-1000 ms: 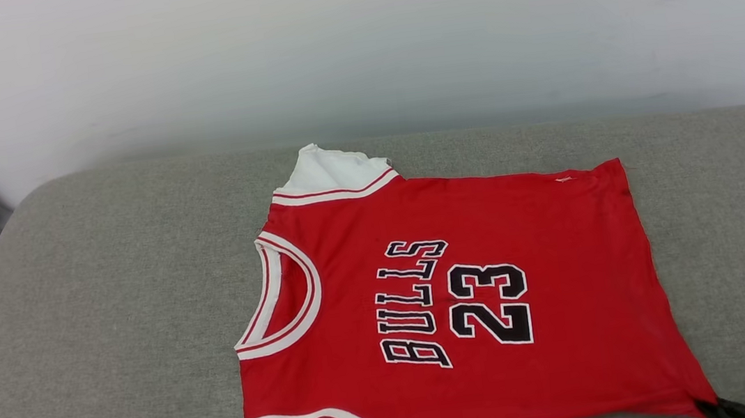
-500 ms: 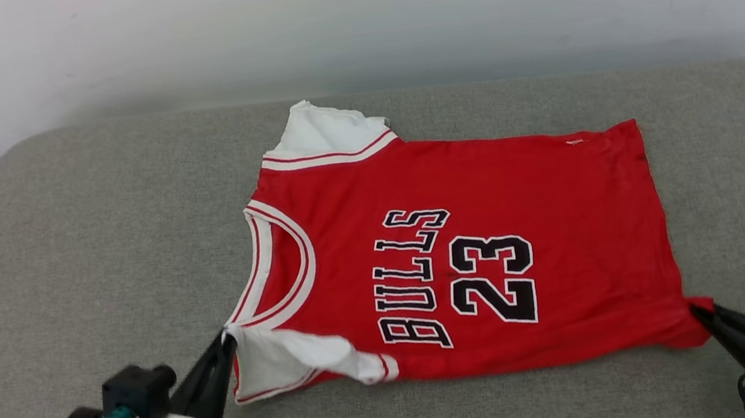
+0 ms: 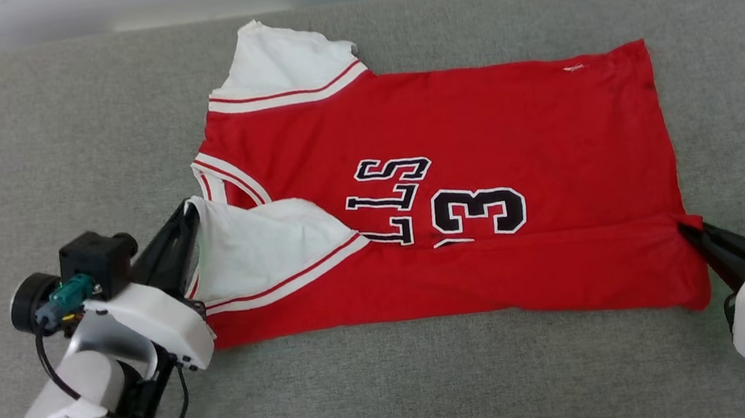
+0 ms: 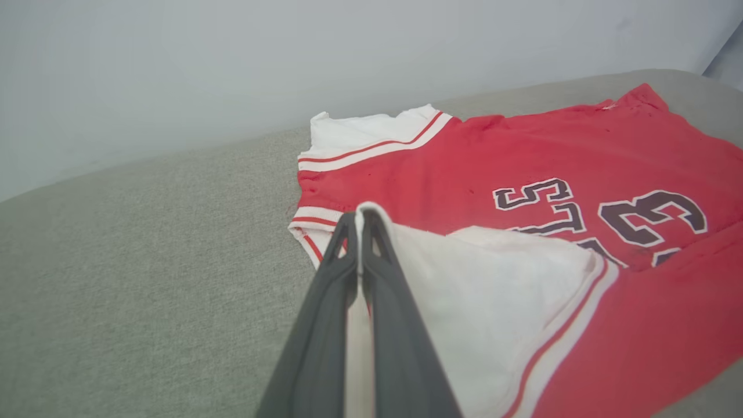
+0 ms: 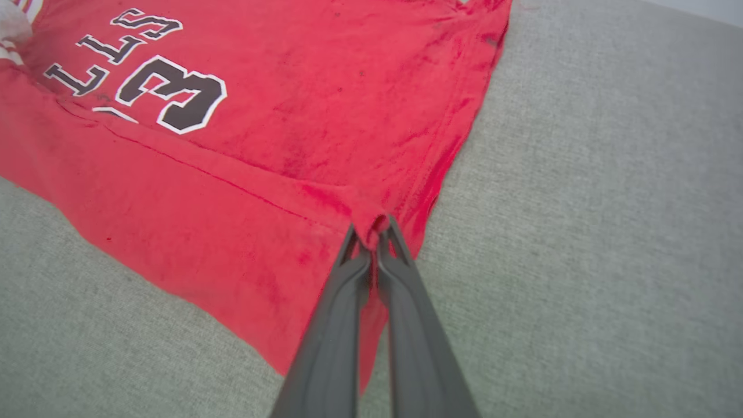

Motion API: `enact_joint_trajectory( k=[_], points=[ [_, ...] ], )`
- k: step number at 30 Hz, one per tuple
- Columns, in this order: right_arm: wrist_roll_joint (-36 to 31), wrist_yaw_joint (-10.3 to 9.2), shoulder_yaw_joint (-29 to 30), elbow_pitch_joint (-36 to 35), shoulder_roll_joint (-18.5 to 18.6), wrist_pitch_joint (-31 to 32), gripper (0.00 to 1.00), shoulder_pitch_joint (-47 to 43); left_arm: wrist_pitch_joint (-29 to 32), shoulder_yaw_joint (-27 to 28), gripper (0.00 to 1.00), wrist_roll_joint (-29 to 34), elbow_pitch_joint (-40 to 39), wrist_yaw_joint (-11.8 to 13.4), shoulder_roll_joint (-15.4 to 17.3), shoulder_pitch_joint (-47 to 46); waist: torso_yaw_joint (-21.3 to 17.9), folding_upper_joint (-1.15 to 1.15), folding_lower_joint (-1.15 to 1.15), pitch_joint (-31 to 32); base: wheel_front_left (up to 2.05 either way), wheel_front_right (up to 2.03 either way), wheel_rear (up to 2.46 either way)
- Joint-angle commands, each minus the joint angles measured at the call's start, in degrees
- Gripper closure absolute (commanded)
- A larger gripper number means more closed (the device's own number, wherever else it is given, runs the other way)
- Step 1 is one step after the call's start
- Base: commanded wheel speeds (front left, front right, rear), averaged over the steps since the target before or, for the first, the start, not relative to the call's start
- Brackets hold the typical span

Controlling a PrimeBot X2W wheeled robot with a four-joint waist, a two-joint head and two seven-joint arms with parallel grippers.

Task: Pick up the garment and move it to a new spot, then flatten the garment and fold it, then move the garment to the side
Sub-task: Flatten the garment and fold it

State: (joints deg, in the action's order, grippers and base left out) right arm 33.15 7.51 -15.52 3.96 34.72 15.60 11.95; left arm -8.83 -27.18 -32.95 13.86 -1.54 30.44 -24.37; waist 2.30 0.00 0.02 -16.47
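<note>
The garment (image 3: 475, 127), a red jersey with white sleeves and black lettering, lies on the grey cushion with its near long edge folded over the front, covering part of the lettering and number. My left gripper (image 3: 189, 209) is shut on the white near sleeve (image 3: 258, 250), which is lifted and carried over the chest; the left wrist view shows the sleeve (image 4: 493, 290) pinched in my gripper (image 4: 359, 213). My right gripper (image 3: 685, 229) is shut on the hem corner, seen pinched in the right wrist view (image 5: 376, 226), where the red garment (image 5: 290, 104) spreads beyond it.
The grey cushion (image 3: 41, 134) stretches wide to the left and right of the jersey and along the near side. A pale wall (image 4: 232, 69) stands behind its far edge.
Both grippers have carried the near edge of the garment away from me, folding it over the lettering. The head camera has tilted down, so the whole scene sits higher in the picture.
</note>
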Motion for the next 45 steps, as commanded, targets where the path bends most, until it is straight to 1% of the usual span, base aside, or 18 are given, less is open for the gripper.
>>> enact_joint_trajectory(
  k=[1,5,6,9,17,18,19,20,21,24,27,30,33,34,38,41,45],
  points=[
    [0.1,-0.04,-0.1,0.5,-0.4,-0.2,1.0,1.0,-0.3,0.0,1.0,0.1,1.2,-0.5,-0.2,-1.4,-0.4,0.0,-0.02,-2.0,0.0,0.0,0.0],
    [0.3,-0.03,-1.1,1.8,-0.7,-0.2,1.0,3.0,-0.9,-0.6,1.0,0.6,6.4,-1.8,-0.8,-4.8,-0.7,0.0,-0.02,-4.2,0.0,0.0,0.0],
    [0.5,-0.04,-1.7,2.6,-0.7,-0.3,1.0,3.7,-1.1,-1.0,1.0,0.3,9.2,-2.4,-1.4,-6.1,-0.8,0.0,-0.02,-5.0,0.0,0.0,0.0],
    [0.6,-0.04,-2.9,3.7,-0.8,-0.2,1.0,4.7,-1.2,-1.8,1.0,-0.1,13.8,-3.5,-2.3,-7.4,-0.9,0.0,-0.02,-6.0,0.0,0.0,0.0],
    [1.5,-0.03,-4.9,5.6,-0.9,-0.7,1.0,6.3,-1.1,-5.7,1.0,-1.9,24.1,-5.5,-4.8,-9.0,-1.2,0.0,-0.02,-5.5,0.0,0.0,0.0],
    [1.6,-0.04,-4.7,5.8,-1.0,-0.9,0.98,6.6,-1.3,-6.1,1.0,-2.1,25.1,-5.6,-4.8,-9.1,-1.2,0.0,-0.02,-5.2,0.0,0.0,0.0],
    [1.7,-0.04,-4.6,6.0,-1.1,-0.9,0.64,6.7,-1.4,-6.5,0.84,-2.4,25.7,-5.7,-4.9,-9.3,-1.2,0.0,-0.02,-4.7,0.0,0.0,0.0],
    [1.7,-0.04,-4.6,6.1,-1.1,-0.7,0.12,6.5,-1.5,-6.8,0.38,-2.8,26.3,-5.7,-4.8,-9.5,-1.2,0.0,-0.02,-4.1,0.0,0.0,0.0],
    [1.8,-0.03,-4.6,5.8,-1.2,-0.8,0.0,6.5,-1.7,-7.1,0.0,-2.9,26.8,-5.8,-4.5,-9.9,-1.1,0.0,-0.02,-3.5,0.0,0.0,0.0],
    [1.9,-0.03,-4.5,5.1,-1.3,-1.2,0.0,6.1,-2.3,-7.6,0.0,-3.4,27.0,-5.8,-3.1,-11.2,-0.9,0.0,-0.02,-1.4,0.0,0.0,0.0],
    [2.0,-0.03,-3.9,4.3,-1.2,-1.6,0.0,5.2,-1.6,-8.5,0.0,-4.1,25.2,-5.9,-1.3,-12.4,-0.4,0.0,-0.02,0.8,0.0,0.0,0.0],
    [1.9,-0.03,-3.1,3.7,-1.1,-1.8,0.0,4.2,1.6,-9.1,0.0,-4.8,23.1,-5.9,1.3,-13.4,0.1,0.0,-0.02,2.8,0.0,0.0,0.0],
    [1.9,-0.03,-2.1,3.0,-1.0,-1.3,0.0,3.6,8.0,-10.5,0.0,-6.5,20.1,-5.9,3.4,-14.4,0.6,0.0,-0.02,4.2,0.0,0.0,0.0],
    [1.9,-0.03,-2.1,3.0,-1.0,-1.3,0.0,3.6,8.0,-10.5,0.0,-6.5,20.1,-5.9,3.4,-14.4,0.6,0.0,-0.02,4.2,0.0,0.0,0.0],
    [1.4,-0.03,-1.2,2.1,-1.2,-0.5,0.0,2.5,18.8,-12.6,0.0,-10.3,15.6,-5.9,6.7,-16.3,1.1,0.0,-0.02,5.0,0.0,0.0,0.0],
    [1.1,-0.03,-1.1,1.5,-1.5,0.9,0.0,1.6,27.7,-14.2,0.0,-14.0,12.2,-5.9,8.5,-17.4,1.2,0.0,-0.02,5.2,0.0,0.0,0.0],
    [0.9,-0.03,-0.8,0.5,-2.0,2.1,0.0,0.8,37.0,-15.1,0.0,-18.0,9.4,-5.9,10.5,-18.6,0.9,0.0,-0.02,5.0,0.0,0.0,0.0]
  ],
)
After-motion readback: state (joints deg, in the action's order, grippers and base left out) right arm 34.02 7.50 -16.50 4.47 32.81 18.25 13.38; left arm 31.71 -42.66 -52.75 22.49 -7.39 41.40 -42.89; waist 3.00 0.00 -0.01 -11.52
